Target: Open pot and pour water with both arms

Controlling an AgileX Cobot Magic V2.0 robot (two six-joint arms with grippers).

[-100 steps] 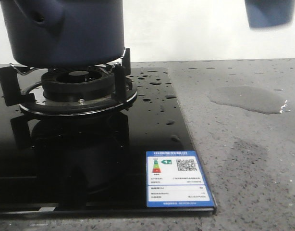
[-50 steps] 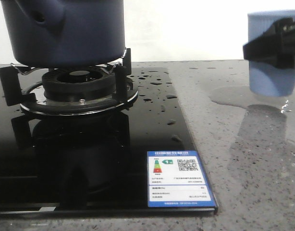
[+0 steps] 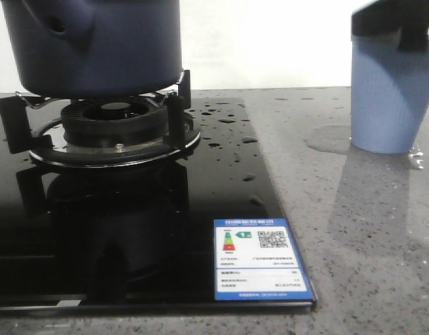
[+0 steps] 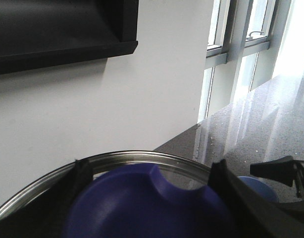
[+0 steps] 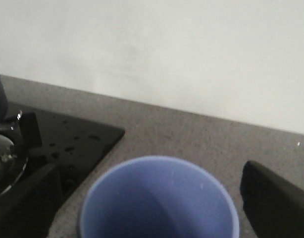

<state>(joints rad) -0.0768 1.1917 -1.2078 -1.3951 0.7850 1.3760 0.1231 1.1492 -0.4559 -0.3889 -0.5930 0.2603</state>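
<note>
The dark navy pot sits on the gas burner at the far left, its top out of view. My left gripper is shut on the blue knob of a glass lid with a steel rim, held up in the air. The light blue ribbed cup stands upright on the counter at the right. My right gripper is open around its rim, both fingers apart from the cup wall; it also shows in the front view. Water lies as droplets on the stove glass and as a puddle beside the cup.
The black glass stove top with a blue energy label fills the left and middle. Grey stone counter lies to the right. A white wall stands behind. The burner's pan supports stick up round the pot.
The cup came down from mid-air with my right gripper and now stands on the counter by the puddle. The gripper's black fingers now sit higher, at the cup's rim. The pot has not moved.
</note>
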